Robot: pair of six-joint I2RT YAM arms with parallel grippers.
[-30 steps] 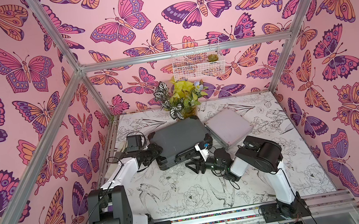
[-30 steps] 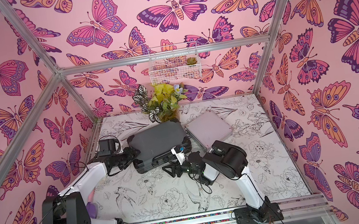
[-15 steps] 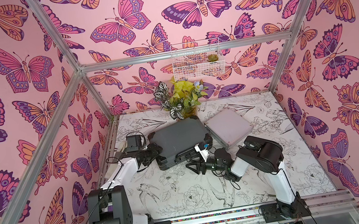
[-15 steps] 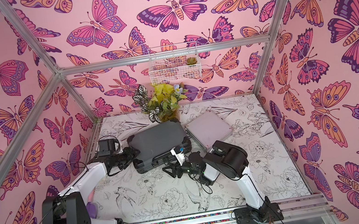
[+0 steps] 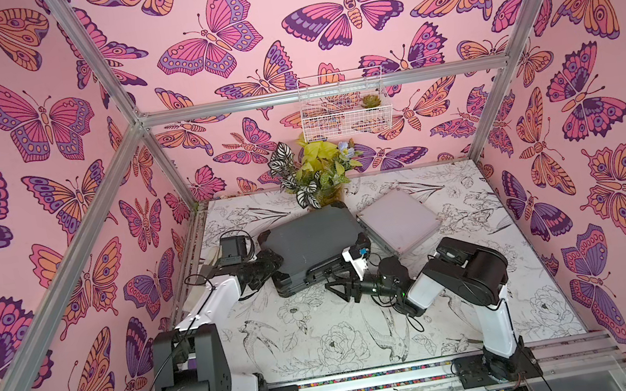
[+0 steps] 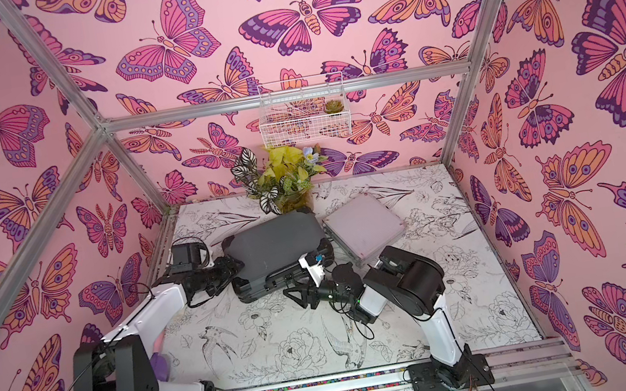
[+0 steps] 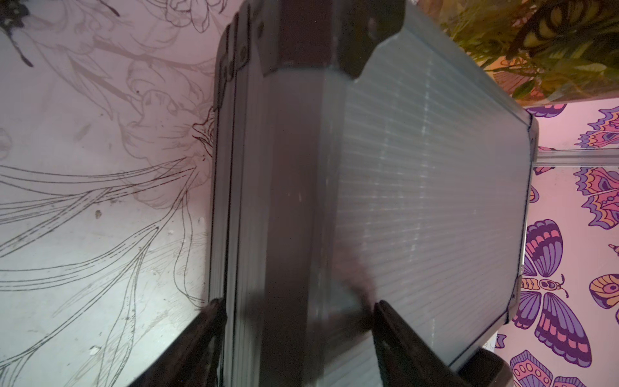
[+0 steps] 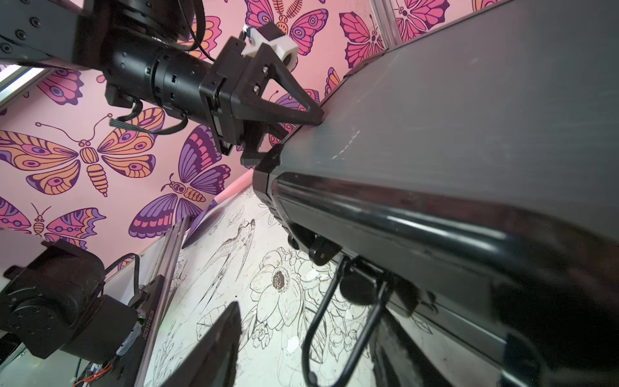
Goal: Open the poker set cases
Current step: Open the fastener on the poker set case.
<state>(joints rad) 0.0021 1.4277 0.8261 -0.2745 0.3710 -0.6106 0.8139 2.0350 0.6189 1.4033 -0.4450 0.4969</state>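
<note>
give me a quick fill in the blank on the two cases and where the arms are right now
1. The larger case and the silvery-pink case both have their lids ____.
2. The left gripper has its fingers on either side of the end of the ____ case.
3. The plant stands ____ the larger case.
4. The right gripper is at the larger case's front side with its fingers ____.

Missing words: closed; larger; behind; open

Arms: I see white links (image 5: 209, 300), black joints (image 5: 189, 375).
Tips: black triangular fingers (image 8: 284, 97).
Behind left gripper (image 8: 288, 139): black wrist (image 8: 157, 77), looped cables (image 8: 157, 131), screws (image 8: 256, 88).
</note>
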